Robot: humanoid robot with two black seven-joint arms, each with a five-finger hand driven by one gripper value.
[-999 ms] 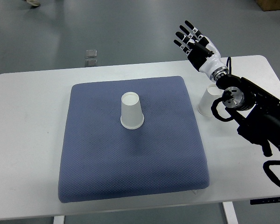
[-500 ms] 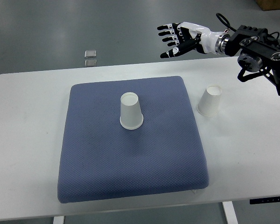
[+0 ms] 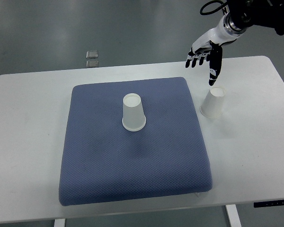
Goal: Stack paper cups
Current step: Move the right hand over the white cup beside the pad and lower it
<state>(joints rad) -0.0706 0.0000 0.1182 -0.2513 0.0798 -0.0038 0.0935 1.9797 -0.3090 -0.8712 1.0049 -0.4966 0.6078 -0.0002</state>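
Your right hand (image 3: 206,56) hangs released, fingers spread, poised above the upturned white paper cup (image 3: 213,102) on the white tabletop (image 3: 33,123), presumably to grasp it.

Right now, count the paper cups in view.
2. One upside-down cup on the blue pad; another cup on the white table, right of the pad.
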